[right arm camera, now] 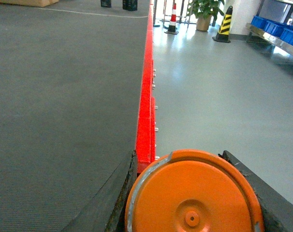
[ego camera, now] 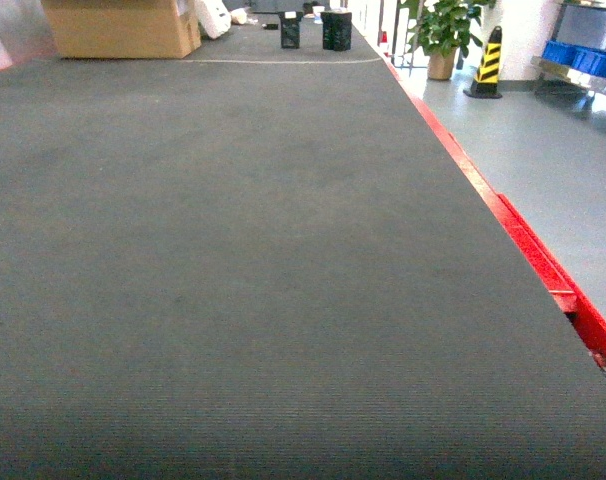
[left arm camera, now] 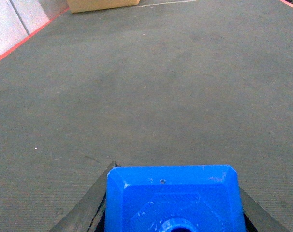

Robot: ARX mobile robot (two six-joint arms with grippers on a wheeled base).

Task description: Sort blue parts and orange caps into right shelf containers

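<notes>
Clearly faceted blue part (left arm camera: 173,200); round orange cap (right arm camera: 195,193).

Little of the robot's body is shown. At the bottom of the left wrist view, the left gripper (left arm camera: 173,212) is seen as two matte black fingers (left arm camera: 83,208), wedge-shaped and widening toward the lower edge of the frame. At the bottom of the right wrist view, the right gripper (right arm camera: 192,203) is seen as similar black fingers (right arm camera: 105,203), faintly ribbed. No cables, screws or markings can be made out.
</notes>
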